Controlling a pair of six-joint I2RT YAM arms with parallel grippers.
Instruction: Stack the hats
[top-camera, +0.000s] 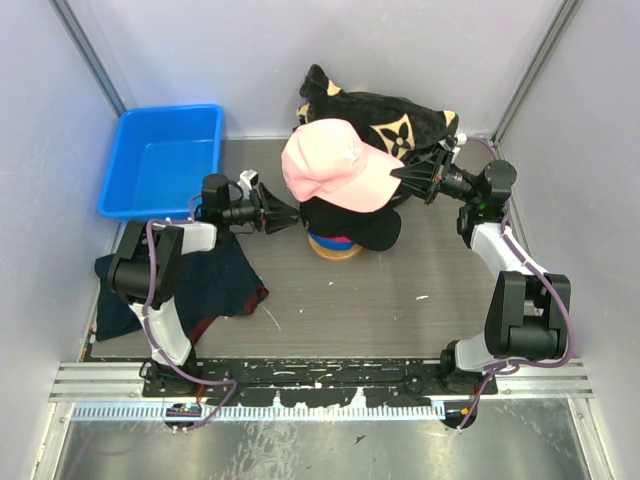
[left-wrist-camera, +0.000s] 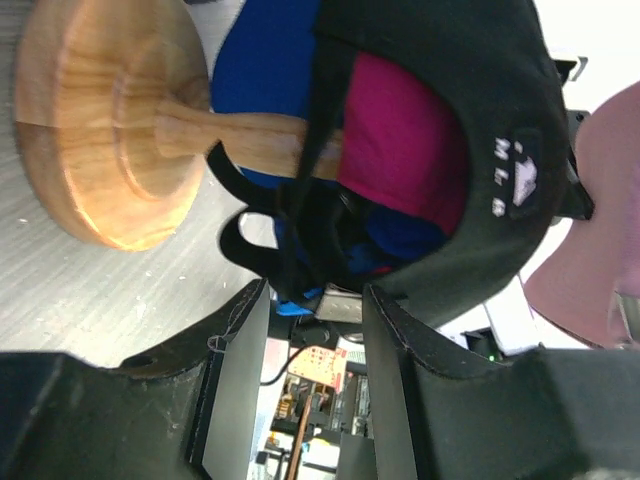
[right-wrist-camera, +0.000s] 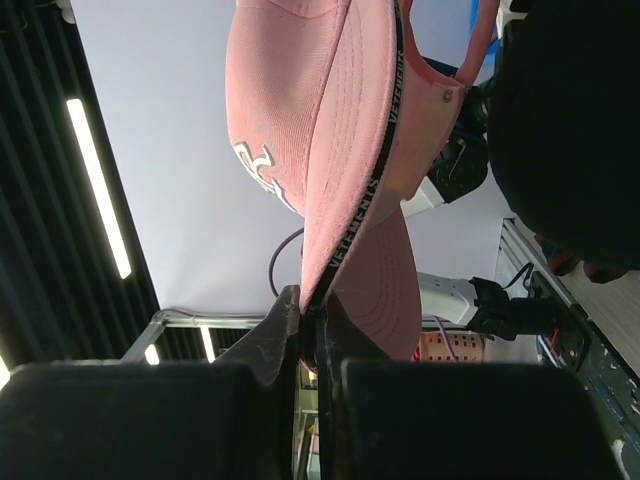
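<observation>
Pink cap hung above the black cap on the wooden stand, its brim clenched in the right gripper; the left gripper hovered released, jaws apart, just left of the stand

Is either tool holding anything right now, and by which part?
The right tool pinches the light pink cap by the edge of its brim. The left tool is open, holding nothing.

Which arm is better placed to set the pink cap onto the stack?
Right. The right gripper is shut on the light pink cap by its brim, over the black cap; the left gripper is open beside the stack.
</observation>
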